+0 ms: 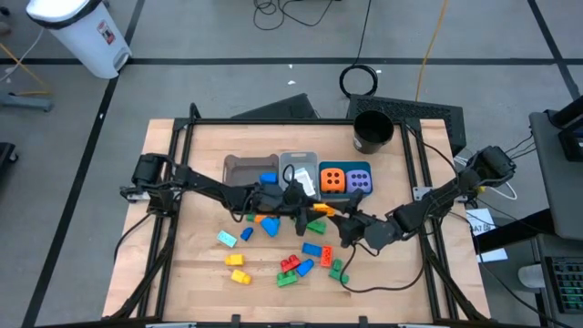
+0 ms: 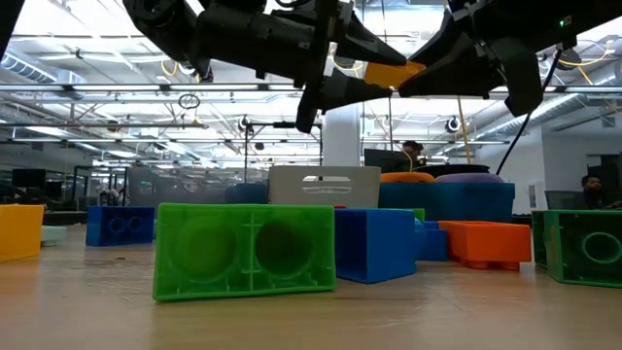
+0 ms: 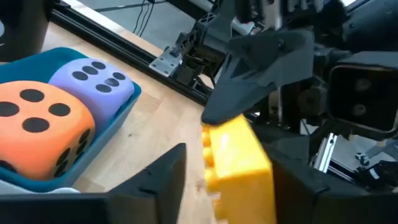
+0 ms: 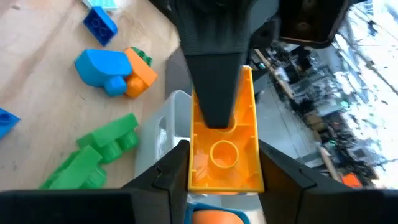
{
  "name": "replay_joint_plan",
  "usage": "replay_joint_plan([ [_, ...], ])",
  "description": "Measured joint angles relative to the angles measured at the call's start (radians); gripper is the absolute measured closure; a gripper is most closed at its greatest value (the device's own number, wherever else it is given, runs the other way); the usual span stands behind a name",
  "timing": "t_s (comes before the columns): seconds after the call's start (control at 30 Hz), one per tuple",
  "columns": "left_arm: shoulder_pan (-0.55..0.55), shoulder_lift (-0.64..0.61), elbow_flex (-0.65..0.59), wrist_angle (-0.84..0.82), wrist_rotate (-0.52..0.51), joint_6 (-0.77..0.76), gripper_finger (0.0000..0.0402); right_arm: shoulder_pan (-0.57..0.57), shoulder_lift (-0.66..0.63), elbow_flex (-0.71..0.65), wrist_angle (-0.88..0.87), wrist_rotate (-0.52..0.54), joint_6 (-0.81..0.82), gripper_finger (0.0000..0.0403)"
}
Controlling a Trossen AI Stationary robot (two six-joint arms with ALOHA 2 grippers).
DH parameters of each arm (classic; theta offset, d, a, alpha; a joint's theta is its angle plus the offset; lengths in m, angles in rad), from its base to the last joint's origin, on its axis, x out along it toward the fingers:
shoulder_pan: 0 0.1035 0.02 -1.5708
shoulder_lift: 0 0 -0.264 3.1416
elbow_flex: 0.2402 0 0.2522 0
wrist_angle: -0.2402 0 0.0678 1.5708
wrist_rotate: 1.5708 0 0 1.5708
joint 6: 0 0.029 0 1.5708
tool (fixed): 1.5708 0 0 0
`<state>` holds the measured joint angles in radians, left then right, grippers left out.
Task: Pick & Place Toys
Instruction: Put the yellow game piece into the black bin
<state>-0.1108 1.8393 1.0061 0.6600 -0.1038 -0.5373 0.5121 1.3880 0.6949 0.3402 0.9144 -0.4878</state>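
the two arms met above the middle of the worktop (image 1: 182,264), and between them hung one orange-yellow brick (image 4: 224,146). the right claw (image 4: 221,168) had its two fingers pressed against the long sides of that brick, pinching it, studs facing away toward the other arm. the left claw (image 3: 227,177) was at the same brick from the opposite end: one finger lay on top of it and the brick sat between its fingers, though whether they were actually squeezing it i could not tell. from table height the brick was clear of the wood, up in the air between the dark claws.

beyond the claws, at the far side, the teal bin (image 1: 360,169) held the orange dotted cube (image 1: 332,180) and the purple dotted cube (image 1: 358,181) side by side. left of it stood the clear bin (image 1: 299,161) and the grey bin (image 1: 239,167). the black cup (image 1: 373,131) stood at the far right corner.

the other bricks lay loose on the near half of the worktop: a yellow brick (image 1: 239,275) and a teal brick (image 1: 227,239) to the left, a red brick (image 1: 291,263), a green brick (image 1: 287,279) and a blue brick (image 1: 311,249) nearer the centre.
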Motion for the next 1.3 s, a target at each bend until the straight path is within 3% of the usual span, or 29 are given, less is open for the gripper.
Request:
replay_joint_plan([
  [0.2,0.000,0.000,0.000,0.004,0.000,-0.022,0.0304,0.000,0.000,-0.001,-0.006,0.006,-0.008,0.0261],
  [0.53,0.009,-0.051,0.000,-0.069,-0.020,0.038,0.0306,-0.003,-0.038,-0.001,-0.030,-0.003,0.345,0.0184],
  [0.77,-0.049,-0.227,-0.004,-0.331,-0.278,0.127,0.0306,0.000,-0.216,-0.001,-0.256,-0.088,0.549,0.0133],
  [1.03,-0.130,-0.432,-0.151,-0.462,-0.593,0.086,0.0306,0.001,-0.342,-0.006,-0.443,-0.108,0.716,0.0134],
  [1.17,-0.138,-0.537,-0.294,-0.465,-0.672,-0.011,0.0306,0.000,-0.360,-0.036,-0.417,-0.108,0.718,0.0142],
  [1.3,-0.108,-0.609,-0.435,-0.465,-0.684,-0.133,0.0306,-0.002,-0.362,-0.043,-0.416,-0.106,0.713,0.0146],
])
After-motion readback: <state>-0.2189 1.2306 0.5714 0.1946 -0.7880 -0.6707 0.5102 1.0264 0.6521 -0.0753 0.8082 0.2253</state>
